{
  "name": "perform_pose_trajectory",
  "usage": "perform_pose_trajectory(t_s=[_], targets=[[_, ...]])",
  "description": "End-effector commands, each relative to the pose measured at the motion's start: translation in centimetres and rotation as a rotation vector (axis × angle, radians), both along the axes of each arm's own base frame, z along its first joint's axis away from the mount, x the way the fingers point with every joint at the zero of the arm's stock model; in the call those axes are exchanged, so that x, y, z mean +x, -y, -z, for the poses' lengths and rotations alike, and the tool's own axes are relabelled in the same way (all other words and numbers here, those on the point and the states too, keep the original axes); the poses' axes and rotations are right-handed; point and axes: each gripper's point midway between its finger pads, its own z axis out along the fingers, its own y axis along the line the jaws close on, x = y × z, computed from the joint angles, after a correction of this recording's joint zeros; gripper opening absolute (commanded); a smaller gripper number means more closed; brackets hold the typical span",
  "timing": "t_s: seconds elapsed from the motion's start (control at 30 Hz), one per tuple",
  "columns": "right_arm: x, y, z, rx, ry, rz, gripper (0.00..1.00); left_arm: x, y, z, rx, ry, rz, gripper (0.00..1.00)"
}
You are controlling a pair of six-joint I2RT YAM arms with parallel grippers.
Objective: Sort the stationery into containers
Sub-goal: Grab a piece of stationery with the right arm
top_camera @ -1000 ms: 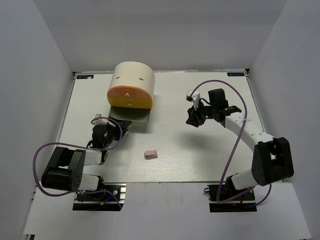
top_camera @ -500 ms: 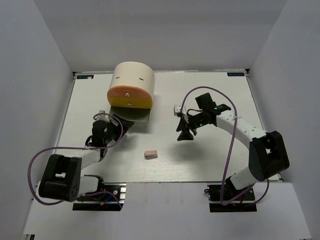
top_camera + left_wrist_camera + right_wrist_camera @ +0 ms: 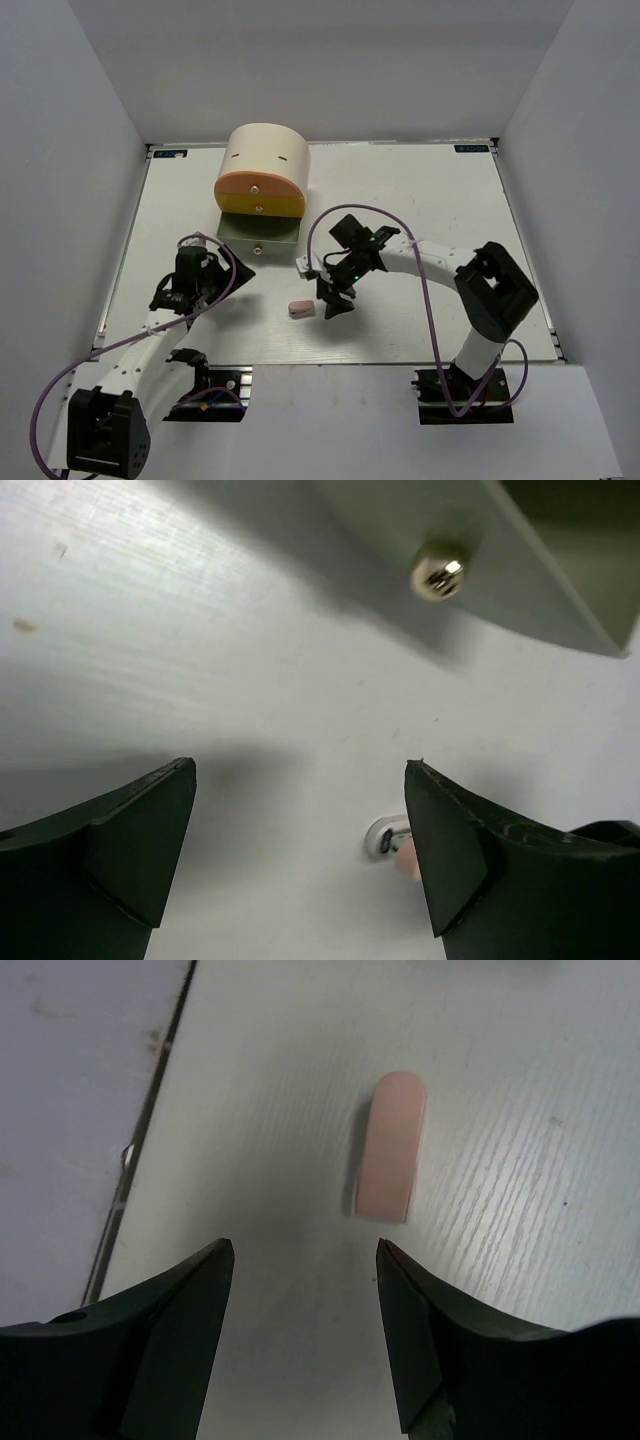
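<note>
The one piece of stationery in sight is a pinkish stapler (image 3: 301,309) lying flat on the white table. In the right wrist view the stapler (image 3: 390,1160) lies just ahead of my right gripper (image 3: 305,1250), a little right of its midline. That right gripper (image 3: 333,300) is open and empty, hovering just right of the stapler. The containers are drawers in a cream half-cylinder chest (image 3: 265,160): an orange drawer (image 3: 260,187), a yellow drawer (image 3: 262,207), and a grey drawer (image 3: 258,238) pulled out. My left gripper (image 3: 228,270) (image 3: 300,770) is wide open and empty, left of the grey drawer's front.
The grey drawer's knob (image 3: 438,572) shows at the top of the left wrist view. Purple cables loop over both arms (image 3: 330,215). White walls close in the table on three sides.
My right arm swung left and down from the table's right half to beside the stapler, its jaws widening. My left gripper opened and drew back from the grey drawer.
</note>
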Motion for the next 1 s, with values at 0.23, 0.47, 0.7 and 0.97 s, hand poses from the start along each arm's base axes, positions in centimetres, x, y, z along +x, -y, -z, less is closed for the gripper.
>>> perform_pose_trajectory(t_s=[0.23, 0.47, 0.7, 0.97], targets=[[3.2, -5.8, 1.7, -0.052, 0.2, 0.15, 0.65, -2.2, -2.5, -0.6, 0.072, -0.058, -0.136, 0.95], [3.0, -6.7, 4.0, -0.086, 0.248, 0.177, 0.5, -2.1, -3.2, -1.5, 0.073, 0.017, -0.173, 0.91], [2.0, -6.6, 0.8, -0.024, 0.23, 0.158, 0.0, -1.6, -3.0, -2.4, 0.06, 0.101, -0.158, 0.75], [5.4, -7.0, -11.7, 0.181, 0.363, 0.28, 0.0, -0.8, -2.1, -3.4, 0.042, 0.194, -0.096, 0.4]])
